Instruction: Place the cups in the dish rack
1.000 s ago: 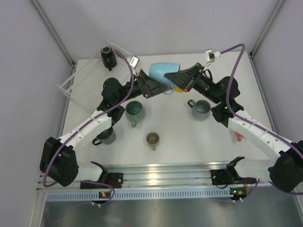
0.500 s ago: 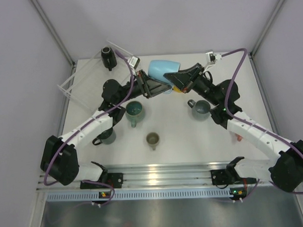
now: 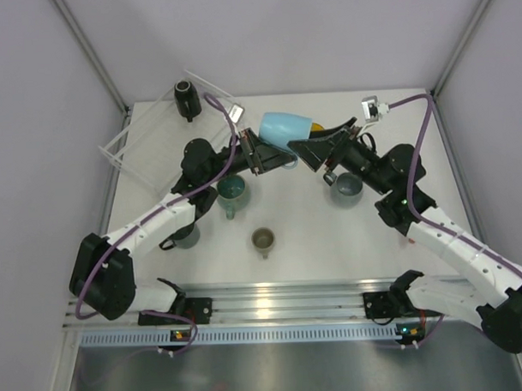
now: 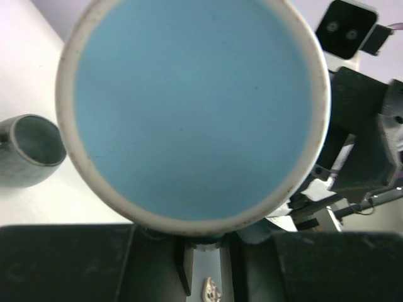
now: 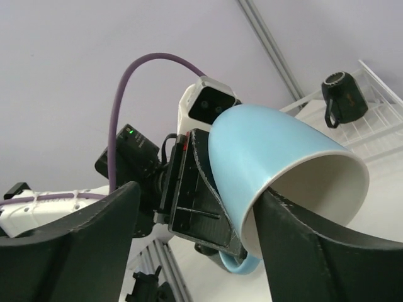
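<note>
Left claw (image 3: 275,156) is clamped on the blue cup (image 3: 286,128), raised over mid-table; right claw (image 3: 306,154) gapes open at its rim. The rack (image 3: 114,149) stands well apart, far left. Risk: left releasing now that right has let go would drop the cup.

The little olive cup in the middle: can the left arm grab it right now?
Probably not yet. The left gripper is full: it is shut on the light blue cup, up in the air. The olive cup itself stands free, with nothing over it.
</note>
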Available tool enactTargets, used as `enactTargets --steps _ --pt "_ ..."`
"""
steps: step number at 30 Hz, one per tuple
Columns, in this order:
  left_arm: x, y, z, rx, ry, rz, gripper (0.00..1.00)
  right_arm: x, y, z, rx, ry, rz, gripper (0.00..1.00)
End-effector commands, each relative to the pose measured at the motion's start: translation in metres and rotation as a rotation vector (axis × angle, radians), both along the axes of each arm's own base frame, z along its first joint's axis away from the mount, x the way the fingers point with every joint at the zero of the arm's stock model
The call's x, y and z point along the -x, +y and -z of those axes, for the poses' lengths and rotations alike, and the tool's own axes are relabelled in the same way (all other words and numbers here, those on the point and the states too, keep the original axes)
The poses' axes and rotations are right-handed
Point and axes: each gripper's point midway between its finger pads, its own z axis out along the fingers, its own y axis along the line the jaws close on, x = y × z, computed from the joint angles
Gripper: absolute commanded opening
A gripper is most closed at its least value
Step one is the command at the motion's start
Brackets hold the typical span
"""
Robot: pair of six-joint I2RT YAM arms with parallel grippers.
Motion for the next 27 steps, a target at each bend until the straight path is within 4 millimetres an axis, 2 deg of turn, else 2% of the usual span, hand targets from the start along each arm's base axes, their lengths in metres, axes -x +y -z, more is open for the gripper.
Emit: enactTargets --steps 1,2,4,5,7,8,9,11,16,18,19,24,27 --pt "-0.003 0.008 -0.025 -0.013 -0.164 -0.083 0.0 0.006 -0.016 -0.02 0.018 -0.066 0.073 0.74" --pt "-0.008 0.008 -0.017 -0.046 -0.134 -0.1 0.0 0.005 -0.018 -0.015 0.036 -0.048 0.083 0.8" --pt "-0.013 0.01 -0.016 -0.078 -0.141 -0.126 0.0 0.006 -0.026 -0.018 0.042 -0.052 0.118 0.86" --pt "-0.017 0.01 -0.006 -0.126 -0.131 -0.147 0.0 0.006 -0.028 -0.015 0.056 -0.036 0.127 0.92" --pt "-0.024 0.013 -0.005 -0.169 -0.137 -0.18 0.0 0.009 -0.036 -0.021 0.058 -0.053 0.153 0.97" --pt "-0.028 0.016 0.008 -0.237 -0.131 -0.196 0.0 0.01 -0.038 -0.022 0.059 -0.054 0.16 0.99" --pt "-0.037 0.021 0.003 -0.266 -0.142 -0.244 0.0 0.01 -0.041 -0.022 0.067 -0.048 0.175 0.99" --pt "-0.049 0.031 0.005 -0.355 -0.193 -0.309 0.0 0.014 -0.047 -0.027 0.072 -0.065 0.191 0.99" --pt "-0.084 0.071 0.011 -0.597 -0.257 -0.497 0.0 0.021 -0.059 -0.036 0.094 -0.103 0.227 0.99" --pt "-0.095 0.083 0.01 -0.645 -0.265 -0.548 0.0 0.022 -0.062 -0.038 0.097 -0.111 0.24 1.0" --pt "-0.104 0.098 0.018 -0.702 -0.246 -0.595 0.0 0.023 -0.064 -0.038 0.103 -0.116 0.247 0.99" --pt "-0.143 0.155 0.034 -0.831 -0.158 -0.755 0.0 0.025 -0.072 -0.038 0.118 -0.129 0.276 0.99" --pt "-0.169 0.212 0.042 -0.911 -0.097 -0.932 0.0 0.026 -0.077 -0.034 0.143 -0.137 0.298 0.99"
